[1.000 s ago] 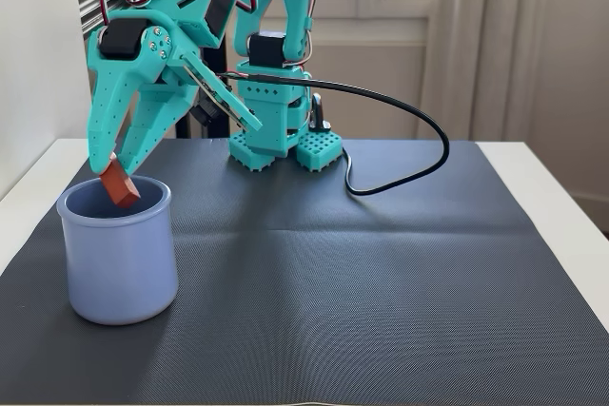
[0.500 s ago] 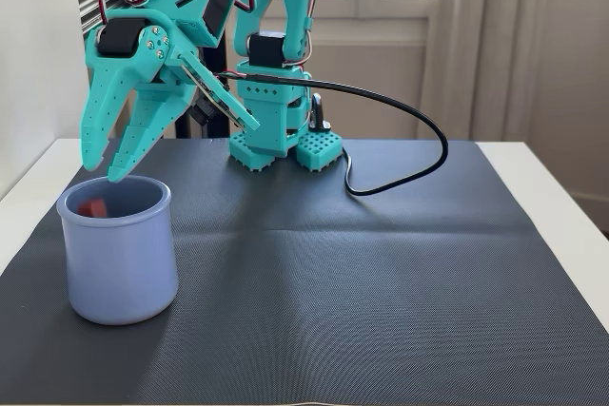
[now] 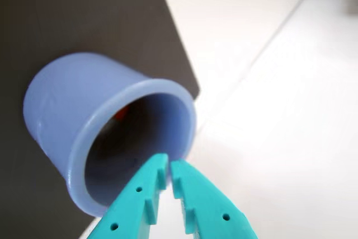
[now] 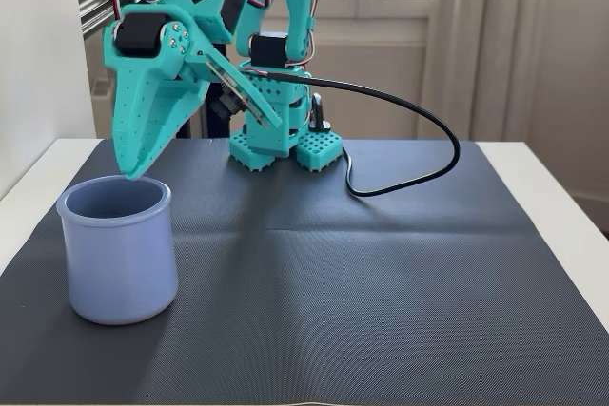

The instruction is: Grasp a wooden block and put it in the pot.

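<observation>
The pale blue pot (image 4: 119, 254) stands upright on the left of the dark mat in the fixed view. In the wrist view the pot (image 3: 72, 99) fills the left half and I look into its mouth. A small red-brown patch, the wooden block (image 3: 120, 114), shows inside against the pot's wall; the rest of it is in shadow. The block is hidden in the fixed view. My teal gripper (image 3: 168, 163) is shut and empty, with its tips just over the pot's rim. In the fixed view the gripper (image 4: 130, 170) points down over the pot's back rim.
A dark grey mat (image 4: 381, 282) covers most of the white table (image 4: 557, 206). The arm's base (image 4: 281, 145) stands at the mat's back edge, and a black cable (image 4: 419, 125) loops to its right. A white wall is at the left.
</observation>
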Robot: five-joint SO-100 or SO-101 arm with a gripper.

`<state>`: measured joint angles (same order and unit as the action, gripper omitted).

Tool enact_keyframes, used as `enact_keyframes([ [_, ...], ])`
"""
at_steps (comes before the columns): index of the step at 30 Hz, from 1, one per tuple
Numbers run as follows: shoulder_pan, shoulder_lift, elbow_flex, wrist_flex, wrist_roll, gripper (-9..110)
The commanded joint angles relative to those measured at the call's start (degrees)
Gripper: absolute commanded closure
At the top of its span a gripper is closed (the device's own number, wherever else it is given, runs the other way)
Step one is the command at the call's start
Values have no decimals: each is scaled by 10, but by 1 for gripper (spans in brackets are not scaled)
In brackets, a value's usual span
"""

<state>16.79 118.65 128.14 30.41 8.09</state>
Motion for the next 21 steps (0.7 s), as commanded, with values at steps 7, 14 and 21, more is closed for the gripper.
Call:
enact_keyframes([
  [7, -66, 254, 173, 4, 1, 101],
  [14, -130, 473, 378, -1, -4, 101],
  [21, -163, 619, 515, 1, 1, 101],
])
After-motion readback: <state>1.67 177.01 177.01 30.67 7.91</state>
